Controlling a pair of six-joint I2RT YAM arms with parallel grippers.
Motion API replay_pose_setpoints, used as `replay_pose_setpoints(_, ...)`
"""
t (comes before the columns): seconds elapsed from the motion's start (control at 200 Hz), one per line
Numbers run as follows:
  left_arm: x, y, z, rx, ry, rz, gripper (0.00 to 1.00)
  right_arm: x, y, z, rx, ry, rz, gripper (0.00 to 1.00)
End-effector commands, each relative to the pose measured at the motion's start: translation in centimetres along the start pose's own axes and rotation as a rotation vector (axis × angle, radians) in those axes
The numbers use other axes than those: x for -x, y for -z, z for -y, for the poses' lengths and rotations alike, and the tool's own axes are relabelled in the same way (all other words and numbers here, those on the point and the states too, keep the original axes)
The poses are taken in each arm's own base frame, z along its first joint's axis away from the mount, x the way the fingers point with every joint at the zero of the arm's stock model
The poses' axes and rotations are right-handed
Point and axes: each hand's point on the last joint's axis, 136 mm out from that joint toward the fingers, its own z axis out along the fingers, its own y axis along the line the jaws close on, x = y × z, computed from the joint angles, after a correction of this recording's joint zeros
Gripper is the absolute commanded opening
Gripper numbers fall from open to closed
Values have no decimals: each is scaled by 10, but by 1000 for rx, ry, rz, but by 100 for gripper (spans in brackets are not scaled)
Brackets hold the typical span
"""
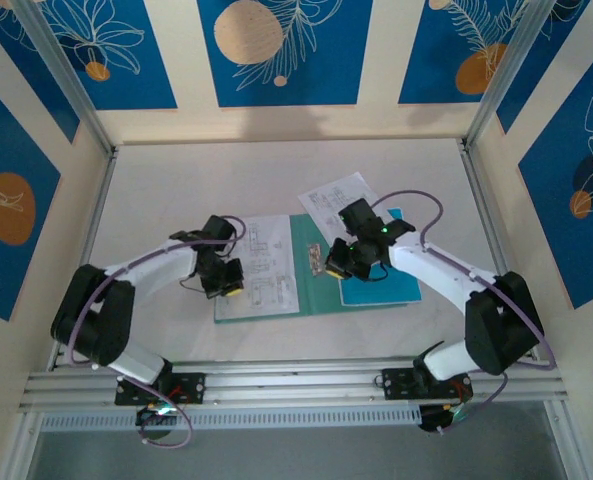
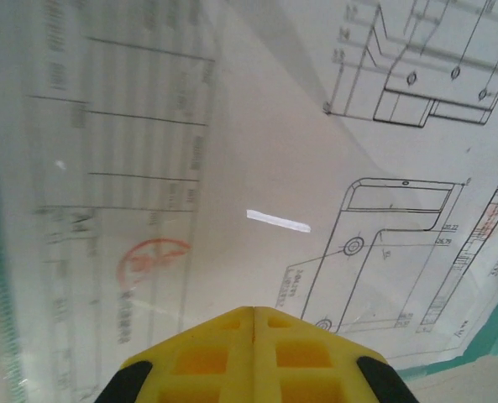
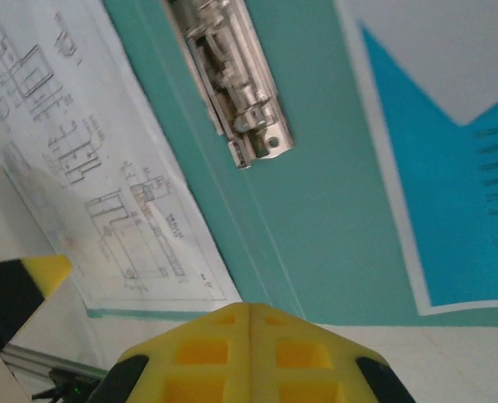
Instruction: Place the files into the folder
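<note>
Your left end effector point(image 1: 225, 279) is clenched, its yellow fingers point(image 2: 207, 357) pressed together on nothing. It sits low over the printed sheet point(image 2: 383, 210) that covers the left half of the open folder point(image 1: 317, 291). Your right end effector point(image 1: 338, 262) is clenched and empty too. It hangs over the folder's middle, just near of the metal clip point(image 3: 242, 92) on the spine. The cyan-blue sheet point(image 3: 458, 218) lies on the folder's right half. Its far part is covered by a second printed sheet point(image 1: 338, 197), which sits tilted across the folder's far edge and partly out onto the bench point(image 1: 176, 180).
</note>
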Motion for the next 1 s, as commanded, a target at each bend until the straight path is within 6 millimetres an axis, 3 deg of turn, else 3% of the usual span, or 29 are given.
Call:
replay_pose_setpoints(0.0, -9, -11, 16, -46, -64, -35, 0, 2, 0, 13, -21, -131, -4, 0)
replay_pose_setpoints(0.43, -53, -55, 32, -61, -53, -103, 0, 24, -18, 7, -37, -231, -46, 0)
replay_pose_setpoints(0.55, -55, -56, 41, -59, -58, -88, 0, 30, -25, 6, -57, -231, -43, 0)
replay_pose_setpoints(0.76, -56, -56, 37, -39, -58, -83, 0, 43, -40, 12, -109, -255, -39, 0)
replay_pose_setpoints(0.995, -57, -56, 34, -35, -52, -82, 0, 44, -54, 9, -171, -245, -44, 0)
